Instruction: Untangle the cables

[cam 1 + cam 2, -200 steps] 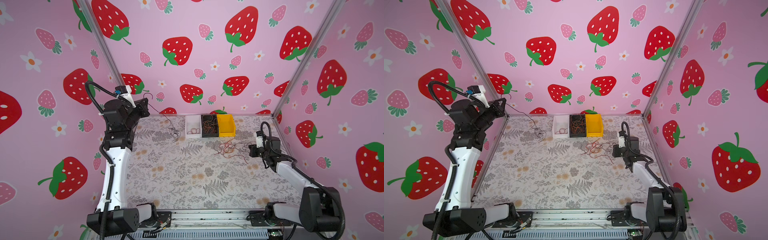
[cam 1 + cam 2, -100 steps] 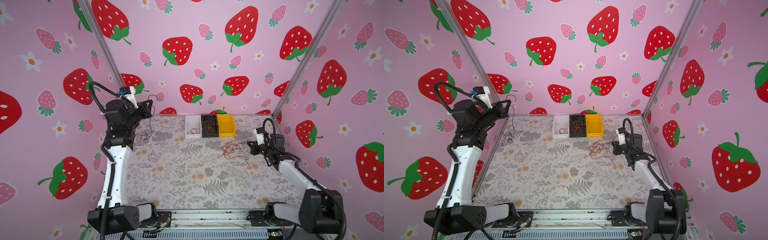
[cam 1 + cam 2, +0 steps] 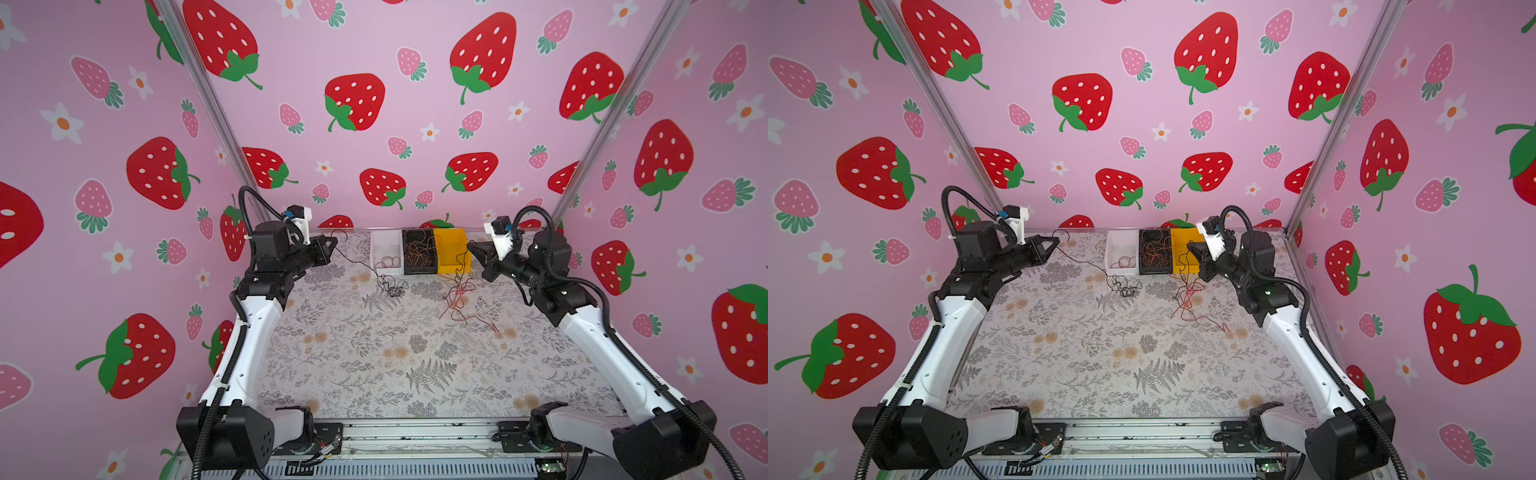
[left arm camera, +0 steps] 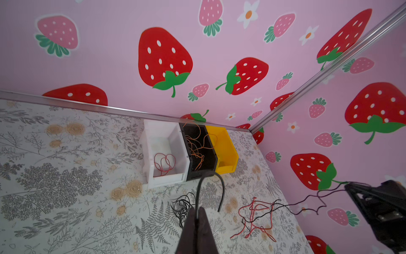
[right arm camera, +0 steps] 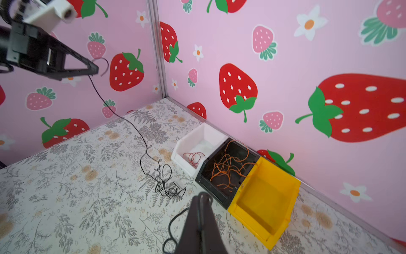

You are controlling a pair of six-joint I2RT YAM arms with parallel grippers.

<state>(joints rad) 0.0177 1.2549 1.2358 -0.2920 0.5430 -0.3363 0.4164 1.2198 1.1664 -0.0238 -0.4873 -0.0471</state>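
Observation:
My left gripper (image 3: 332, 241) (image 3: 1056, 240) hangs above the table's far left, shut on a thin black cable (image 3: 357, 264). That cable slopes down to a small black tangle (image 3: 390, 287) (image 3: 1126, 286) on the table before the white bin. In the left wrist view the fingertips (image 4: 197, 212) pinch the cable's looped end (image 4: 197, 200). My right gripper (image 3: 469, 247) (image 3: 1188, 247) is raised in front of the yellow bin, shut on another black cable (image 5: 171, 222). This one drops into a red and black tangle (image 3: 457, 298) (image 4: 254, 215) below it.
Against the back wall stand three bins: a white one (image 3: 384, 239) with a red cable coil, a black one (image 3: 417, 272) with orange cables, and a yellow one (image 3: 451, 266). Pink walls close in the left, back and right sides.
My left gripper has come lower and rightward, and the black tangle now lies nearer the white bin. My right gripper has risen from low over the table toward the bins, lifting a strand out of the red tangle.

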